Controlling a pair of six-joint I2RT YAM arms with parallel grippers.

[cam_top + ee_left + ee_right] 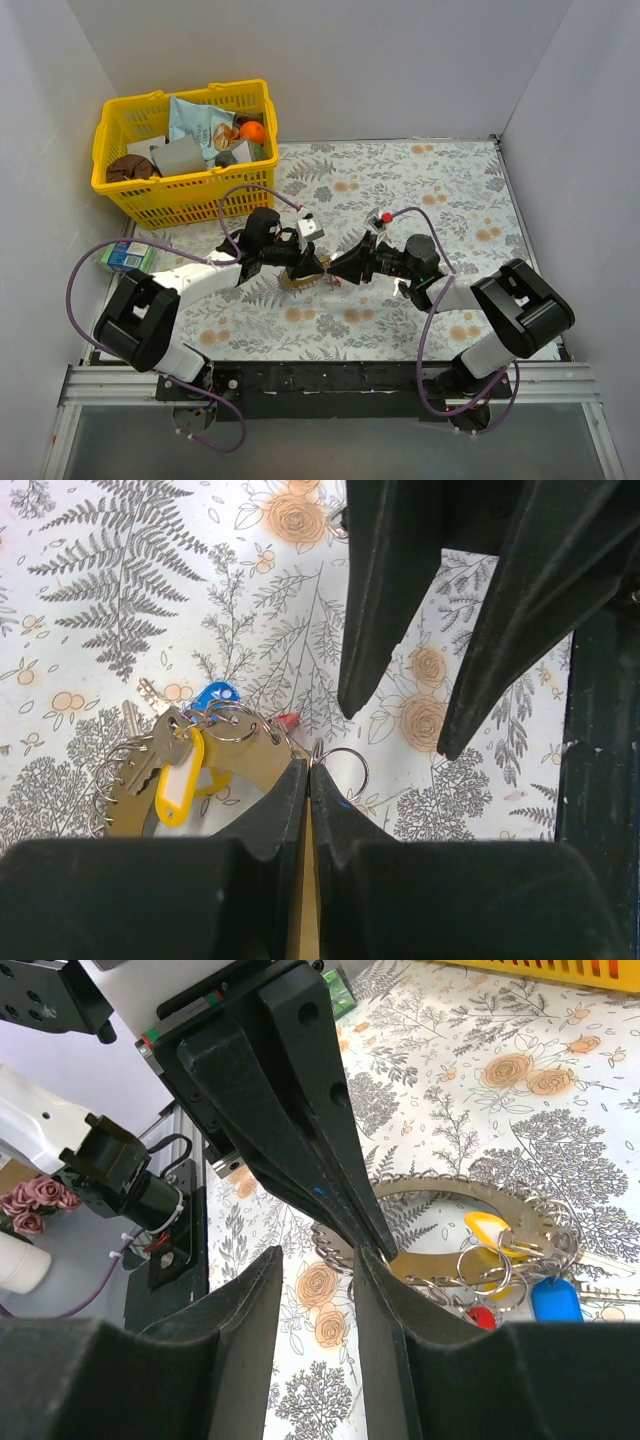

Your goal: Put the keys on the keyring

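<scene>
The keyring (299,279) is held up above the flowered cloth at mid table, a flat metal ring fringed with small silver rings. My left gripper (311,266) is shut on its rim. In the left wrist view the jaws (310,769) pinch the keyring (255,770) beside a small split ring (346,771). Keys with yellow (180,777), blue (216,694) and red (288,719) heads hang on it. My right gripper (336,270) is open and empty, tips facing the left gripper. In the right wrist view the right gripper (318,1265) stands just short of the keyring (430,1192), beside the yellow (487,1231), blue (556,1300) and red (483,1317) keys.
A yellow basket (236,96) with several items stands at the back left. A green box (128,257) lies at the left edge beside the left arm. White walls close in the table on three sides.
</scene>
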